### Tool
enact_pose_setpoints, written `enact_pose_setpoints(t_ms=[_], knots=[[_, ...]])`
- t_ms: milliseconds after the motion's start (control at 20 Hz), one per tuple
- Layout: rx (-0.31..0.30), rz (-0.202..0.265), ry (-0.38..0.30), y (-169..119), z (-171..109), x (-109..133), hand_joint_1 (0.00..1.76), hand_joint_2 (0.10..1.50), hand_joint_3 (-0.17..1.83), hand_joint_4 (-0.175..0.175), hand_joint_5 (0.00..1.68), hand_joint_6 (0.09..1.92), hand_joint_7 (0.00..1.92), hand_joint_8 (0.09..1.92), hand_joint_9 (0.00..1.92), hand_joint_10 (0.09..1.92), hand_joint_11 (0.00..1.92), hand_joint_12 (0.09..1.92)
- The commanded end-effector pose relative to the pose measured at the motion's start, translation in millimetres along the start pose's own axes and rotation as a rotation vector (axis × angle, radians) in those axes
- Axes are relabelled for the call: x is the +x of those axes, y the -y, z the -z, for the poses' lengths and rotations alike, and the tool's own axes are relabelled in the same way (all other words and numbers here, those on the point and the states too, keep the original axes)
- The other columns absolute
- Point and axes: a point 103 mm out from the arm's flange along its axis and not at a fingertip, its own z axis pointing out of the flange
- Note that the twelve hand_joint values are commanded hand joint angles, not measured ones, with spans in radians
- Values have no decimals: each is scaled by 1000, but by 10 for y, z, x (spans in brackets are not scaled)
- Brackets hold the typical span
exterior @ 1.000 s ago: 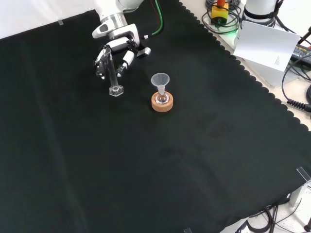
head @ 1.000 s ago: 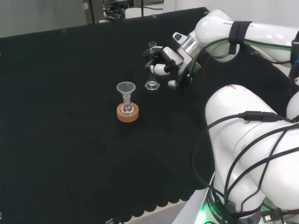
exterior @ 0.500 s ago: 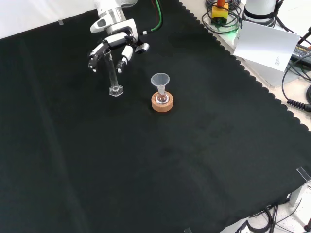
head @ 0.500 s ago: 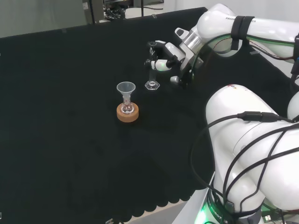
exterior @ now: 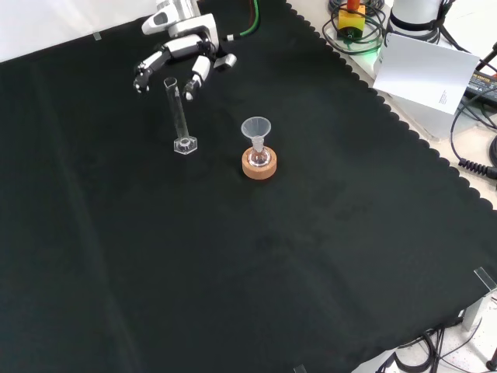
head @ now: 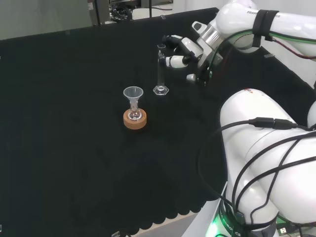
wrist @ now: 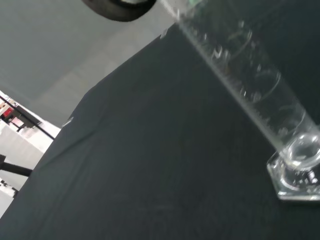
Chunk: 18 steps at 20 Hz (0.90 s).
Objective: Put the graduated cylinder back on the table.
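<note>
Tall clear glass graduated cylinder (exterior: 179,116) stands released on black cloth (exterior: 256,264); black-and-white hand (exterior: 175,61), fingers spread open, at its 12 o'clock in the front view; next, retreat clear

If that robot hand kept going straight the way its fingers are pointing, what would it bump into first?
Most likely the top of the graduated cylinder, which stands upright on the black cloth. The hand hangs open just beyond it with fingers aimed toward its upper end. Depth is hard to judge, so the fingers might pass either side.

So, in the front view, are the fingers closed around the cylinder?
No, the fingers are spread and clear of the cylinder, which stands alone on the cloth.
</note>
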Motion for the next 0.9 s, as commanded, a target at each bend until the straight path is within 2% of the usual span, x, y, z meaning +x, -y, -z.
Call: enact_pose_setpoints(t_ms=[50, 200, 450, 650, 900], knots=[[-41, -14, 85, 211, 521, 172, 813, 908, -175, -68, 287, 101, 3, 730, 268, 744, 135, 1455], [-53, -8, 150, 339, 775, 322, 807, 909, -175, -69, 285, 94, 0, 729, 264, 749, 125, 1453], [-20, -22, 228, 577, 1089, 615, 789, 928, -171, -67, 267, 87, 0, 728, 264, 752, 120, 1440], [19, -25, 282, 795, 1229, 842, 784, 933, -173, -66, 255, 87, 0, 725, 257, 750, 115, 1433], [21, -23, 310, 1039, 1319, 1075, 781, 944, -172, -62, 246, 87, 0, 724, 252, 750, 114, 1428]])
